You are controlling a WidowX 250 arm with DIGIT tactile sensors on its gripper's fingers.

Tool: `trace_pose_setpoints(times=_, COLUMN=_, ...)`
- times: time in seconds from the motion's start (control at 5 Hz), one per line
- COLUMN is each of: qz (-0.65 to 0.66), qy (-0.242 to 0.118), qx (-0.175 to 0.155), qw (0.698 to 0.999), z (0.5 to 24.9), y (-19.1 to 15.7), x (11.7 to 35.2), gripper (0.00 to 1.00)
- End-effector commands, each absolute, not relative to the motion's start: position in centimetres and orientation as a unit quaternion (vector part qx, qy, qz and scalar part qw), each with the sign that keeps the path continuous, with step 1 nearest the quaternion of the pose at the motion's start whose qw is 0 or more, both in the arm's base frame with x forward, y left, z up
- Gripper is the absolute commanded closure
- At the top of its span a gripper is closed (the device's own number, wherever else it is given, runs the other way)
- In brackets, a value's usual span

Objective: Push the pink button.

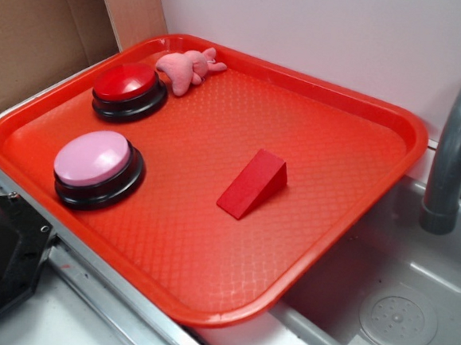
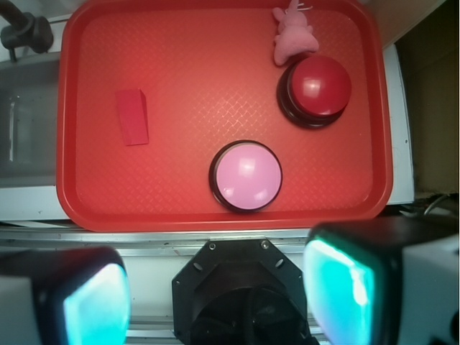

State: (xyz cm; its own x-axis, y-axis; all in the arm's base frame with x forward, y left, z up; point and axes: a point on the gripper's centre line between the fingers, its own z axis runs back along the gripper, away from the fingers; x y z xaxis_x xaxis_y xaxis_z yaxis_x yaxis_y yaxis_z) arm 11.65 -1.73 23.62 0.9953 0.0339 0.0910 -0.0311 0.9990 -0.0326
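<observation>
Red tray [image 1: 348, 198] spanning a sink counter. Nearest, in the wrist view, the gripper [image 2: 215, 295] hangs spread wide and empty, off the tray's front edge. Just beyond lies the pink button [image 2: 247, 176], untouched. Farther off: red wedge [image 2: 132, 116], red button [image 2: 318, 88], plush bunny [image 2: 293, 36]. Approach and press remain.

Bright, even light, soft shadows — near hand [image 2: 215, 295] blurred

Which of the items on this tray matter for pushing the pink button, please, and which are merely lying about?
Job: pink button, tool, open, above the tray's near edge.
Lying about: red button, plush bunny, red wedge, tray, faucet.
</observation>
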Motion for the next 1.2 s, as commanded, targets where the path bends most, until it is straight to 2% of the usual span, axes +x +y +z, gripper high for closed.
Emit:
trace_pose_setpoints(times=0.0, qz=0.016, qy=-0.046, qx=-0.016, qw=0.999, z=23.6, y=-1.7, x=11.6, gripper=0.00)
trace_pose_setpoints(times=0.2, qz=0.003, qy=0.022, qx=-0.016, qw=1.000, z=18.6, y=2.5, x=14.0, gripper=0.00)
trace_pose_setpoints(times=0.4, qz=-0.049, qy=0.034, qx=-0.013, qw=0.998, z=13.6, y=2.6, x=16.6, gripper=0.00)
trace_pose_setpoints(times=0.6, qz=-0.080, qy=0.054, qx=0.005, qw=0.995, z=8.5, y=2.0, x=18.2, gripper=0.00)
trace_pose_setpoints(times=1.0, qz=-0.061, qy=0.019, qx=0.039, qw=0.997, z=5.4, y=1.1, x=15.6, gripper=0.00)
